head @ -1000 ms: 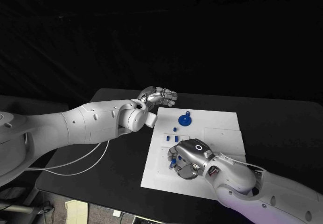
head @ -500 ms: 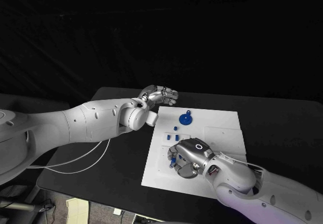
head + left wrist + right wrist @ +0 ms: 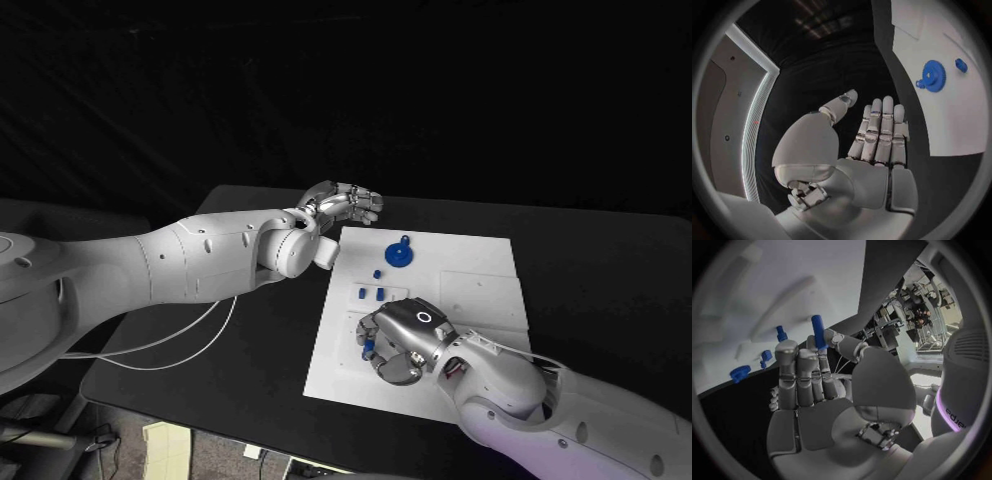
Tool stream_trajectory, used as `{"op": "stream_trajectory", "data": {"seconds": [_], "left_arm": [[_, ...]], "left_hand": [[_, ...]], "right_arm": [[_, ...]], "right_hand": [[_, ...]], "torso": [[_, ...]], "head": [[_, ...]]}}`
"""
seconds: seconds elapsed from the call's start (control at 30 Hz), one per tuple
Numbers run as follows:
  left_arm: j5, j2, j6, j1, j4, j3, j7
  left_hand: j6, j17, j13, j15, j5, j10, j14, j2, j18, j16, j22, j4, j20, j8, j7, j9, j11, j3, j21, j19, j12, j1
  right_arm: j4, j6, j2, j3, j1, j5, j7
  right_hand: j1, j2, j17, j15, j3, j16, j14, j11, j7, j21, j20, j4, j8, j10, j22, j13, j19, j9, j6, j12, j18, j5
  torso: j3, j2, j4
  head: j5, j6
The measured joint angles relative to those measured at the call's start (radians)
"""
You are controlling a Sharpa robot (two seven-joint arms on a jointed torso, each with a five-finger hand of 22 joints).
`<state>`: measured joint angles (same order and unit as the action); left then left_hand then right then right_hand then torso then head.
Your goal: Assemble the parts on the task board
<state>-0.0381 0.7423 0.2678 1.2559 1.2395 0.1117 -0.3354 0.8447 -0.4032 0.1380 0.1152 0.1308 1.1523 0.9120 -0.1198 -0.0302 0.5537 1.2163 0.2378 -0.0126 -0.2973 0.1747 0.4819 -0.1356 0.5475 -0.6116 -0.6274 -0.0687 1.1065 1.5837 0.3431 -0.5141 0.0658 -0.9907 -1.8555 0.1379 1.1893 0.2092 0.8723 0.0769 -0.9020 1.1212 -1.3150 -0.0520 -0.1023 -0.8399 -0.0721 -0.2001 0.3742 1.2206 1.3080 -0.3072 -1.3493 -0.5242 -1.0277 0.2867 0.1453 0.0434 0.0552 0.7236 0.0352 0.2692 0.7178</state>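
The white task board (image 3: 476, 290) lies mid-table. A blue gear (image 3: 397, 257) sits near its far edge, with a small blue piece (image 3: 376, 274) and two short blue pegs (image 3: 369, 294) nearer. My right hand (image 3: 404, 342) hovers low over the board's near left part. In the right wrist view it pinches a blue peg (image 3: 819, 331) between thumb and fingertip, above the board (image 3: 767, 285). Beyond it are another peg (image 3: 781, 333) and the gear (image 3: 739, 373). My left hand (image 3: 340, 207) floats off the board's far left corner, holding nothing. Its fingers (image 3: 879, 130) are straight, and the gear (image 3: 934, 75) lies beyond them.
Black table (image 3: 216, 330) surrounds the board on all sides. White cables (image 3: 173, 345) trail from my left arm over the table's left side. Raised white outlines and recesses (image 3: 483, 285) mark the board's right half.
My left hand has stayed still near the board's far corner. My right hand stays over the same spot with the peg.
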Motion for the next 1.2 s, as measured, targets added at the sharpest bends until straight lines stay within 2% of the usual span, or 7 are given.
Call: {"op": "stream_trajectory", "data": {"seconds": [1.2], "left_arm": [[0.0, 0.001, -0.001, 0.0, 0.0, 0.0, 0.001]], "left_hand": [[0.0, -0.005, -0.002, 0.0, 0.0, 0.0, 0.0, 0.0, 0.0, -0.004, 0.002, 0.0, 0.0, 0.0, 0.0, -0.001, 0.0, 0.0, 0.0, 0.0, 0.0, 0.0]], "right_arm": [[-0.001, -0.005, -0.009, 0.002, 0.003, -0.081, 0.024]], "right_hand": [[0.004, 0.004, 0.0, 0.0, -0.001, 0.0, 0.0, 0.0, 0.003, -0.004, 0.001, -0.004, 0.003, 0.0, 0.0, 0.0, -0.003, 0.0, -0.003, 0.004, 0.0, 0.003]], "torso": [[0.0005, 0.0, 0.0008]], "head": [[0.003, 0.005]]}}
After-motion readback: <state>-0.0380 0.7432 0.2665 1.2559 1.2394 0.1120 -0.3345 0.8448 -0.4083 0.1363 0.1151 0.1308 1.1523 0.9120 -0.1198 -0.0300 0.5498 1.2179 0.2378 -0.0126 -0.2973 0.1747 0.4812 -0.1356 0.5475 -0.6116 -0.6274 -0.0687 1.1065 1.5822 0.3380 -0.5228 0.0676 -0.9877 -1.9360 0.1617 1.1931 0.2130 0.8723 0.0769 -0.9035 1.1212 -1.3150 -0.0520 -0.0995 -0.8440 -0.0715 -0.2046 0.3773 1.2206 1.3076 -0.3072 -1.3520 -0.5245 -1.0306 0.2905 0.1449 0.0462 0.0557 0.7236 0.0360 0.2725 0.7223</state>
